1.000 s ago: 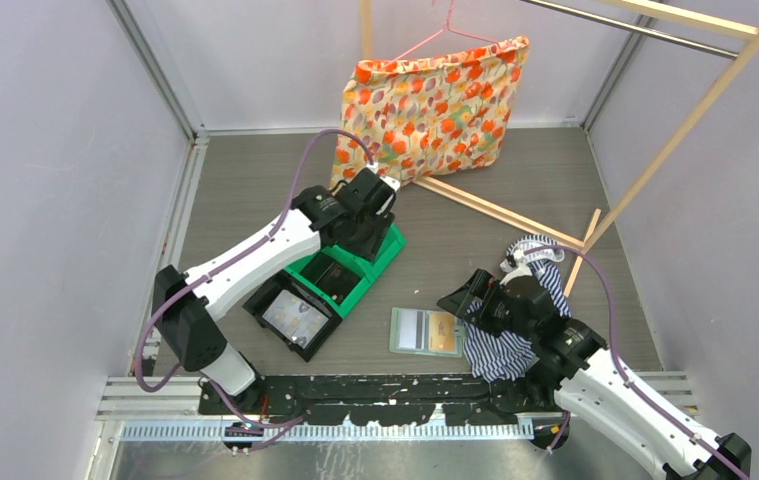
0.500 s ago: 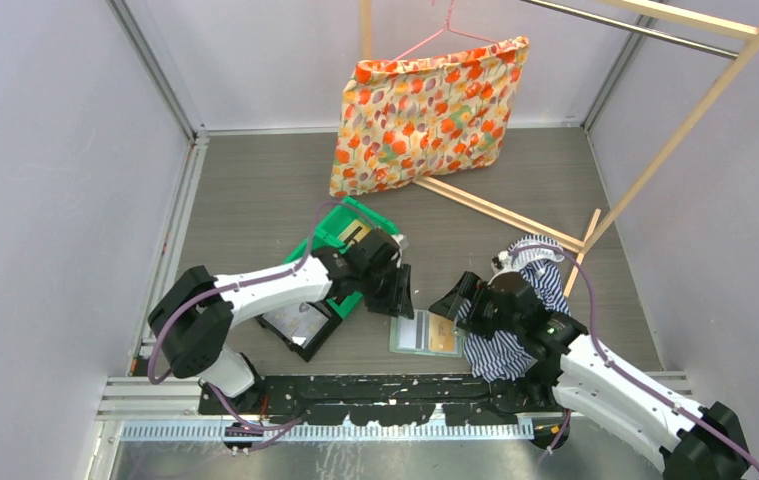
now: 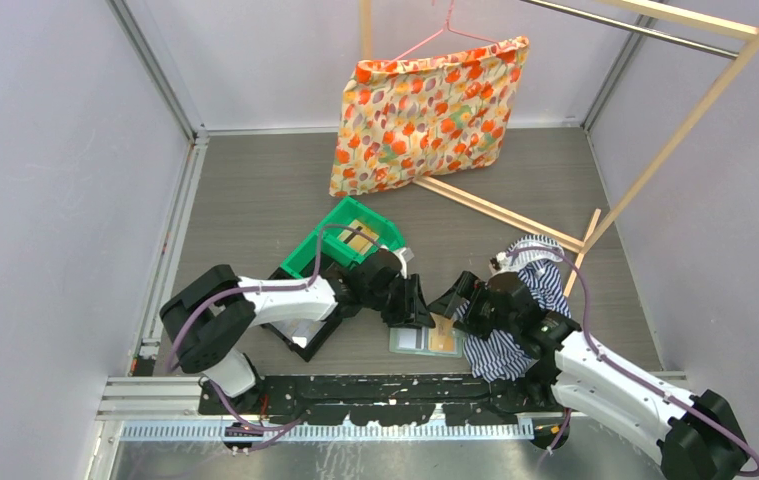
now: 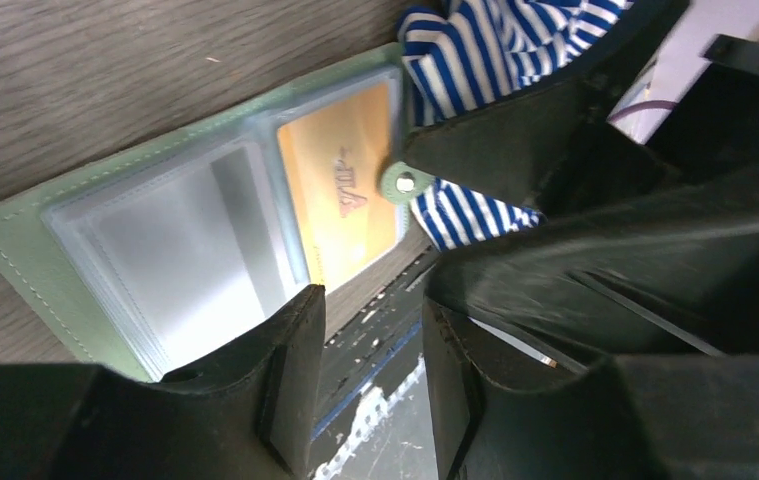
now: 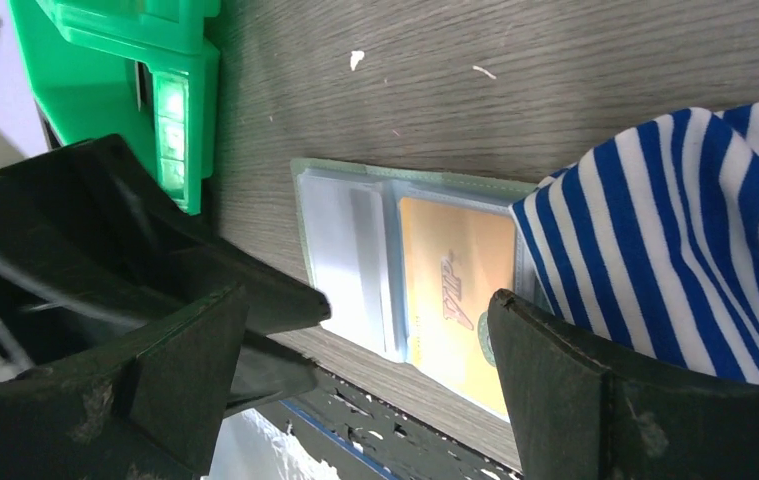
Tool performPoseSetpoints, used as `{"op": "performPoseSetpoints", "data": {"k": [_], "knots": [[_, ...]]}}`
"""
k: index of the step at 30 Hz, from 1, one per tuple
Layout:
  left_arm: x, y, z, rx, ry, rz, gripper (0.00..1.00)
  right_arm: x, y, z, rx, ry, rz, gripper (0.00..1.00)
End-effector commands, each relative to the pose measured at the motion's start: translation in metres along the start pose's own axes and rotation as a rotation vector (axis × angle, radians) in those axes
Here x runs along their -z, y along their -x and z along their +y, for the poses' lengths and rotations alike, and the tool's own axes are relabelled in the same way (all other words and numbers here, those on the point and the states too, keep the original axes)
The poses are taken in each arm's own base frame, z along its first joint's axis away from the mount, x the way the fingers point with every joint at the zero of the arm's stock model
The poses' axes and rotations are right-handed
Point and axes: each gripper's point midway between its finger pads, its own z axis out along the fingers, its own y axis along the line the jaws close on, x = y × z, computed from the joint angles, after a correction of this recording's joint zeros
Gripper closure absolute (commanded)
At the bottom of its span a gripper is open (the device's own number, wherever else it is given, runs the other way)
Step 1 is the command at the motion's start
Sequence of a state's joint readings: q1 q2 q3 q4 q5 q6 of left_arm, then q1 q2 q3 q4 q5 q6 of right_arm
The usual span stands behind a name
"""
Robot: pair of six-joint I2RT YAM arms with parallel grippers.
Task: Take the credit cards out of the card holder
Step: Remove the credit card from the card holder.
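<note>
The card holder [image 3: 417, 341] lies open and flat on the floor near the front edge, also seen in the left wrist view [image 4: 25, 240] and the right wrist view [image 5: 305, 170]. Its clear sleeves hold a greyish-white card [image 4: 185, 235] [image 5: 345, 250] and a tan-gold card [image 4: 340, 190] [image 5: 450, 290]. The snap tab [image 4: 402, 183] rests on the gold card's edge. My left gripper [image 3: 413, 305] [image 4: 370, 330] is open and empty, just above the wallet's left half. My right gripper [image 3: 452, 303] [image 5: 370, 350] is open wide and empty, over the right half.
A blue-and-white striped cloth [image 3: 530, 290] [image 5: 695, 230] overlaps the wallet's right edge. A bright green bin [image 3: 345, 240] [image 5: 125, 70] and a black tray [image 3: 290, 325] stand to the left. A floral cushion [image 3: 425, 110] hangs on a wooden rack [image 3: 655, 150] behind.
My left arm swung from over the green bin down and right to the wallet. My right gripper edged left toward the wallet. The wallet has not moved.
</note>
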State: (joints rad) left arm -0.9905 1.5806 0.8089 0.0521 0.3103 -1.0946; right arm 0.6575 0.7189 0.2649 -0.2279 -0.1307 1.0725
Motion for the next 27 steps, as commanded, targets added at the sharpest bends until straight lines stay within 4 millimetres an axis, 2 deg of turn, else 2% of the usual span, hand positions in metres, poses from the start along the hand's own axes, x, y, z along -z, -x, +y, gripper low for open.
{"op": "performPoseSetpoints", "data": {"k": [1,7,15,23,27], "knots": [[-0.012,0.014,-0.004,0.003,-0.047,-0.064,0.58,-0.001,0.001,0.025,-0.006,0.1,0.012,0.06],[-0.016,0.004,0.028,0.024,0.03,-0.041,0.58,-0.005,-0.005,0.021,-0.03,0.099,0.036,0.06],[0.002,-0.002,0.051,0.012,0.112,-0.047,0.58,-0.004,-0.015,-0.003,-0.035,0.015,0.06,0.06],[0.011,-0.006,0.061,0.008,0.15,-0.043,0.57,0.002,-0.016,-0.021,-0.031,-0.06,0.043,0.06],[0.012,-0.002,0.052,0.004,0.126,-0.051,0.57,0.003,-0.017,-0.022,-0.034,-0.056,0.042,0.06]]}}
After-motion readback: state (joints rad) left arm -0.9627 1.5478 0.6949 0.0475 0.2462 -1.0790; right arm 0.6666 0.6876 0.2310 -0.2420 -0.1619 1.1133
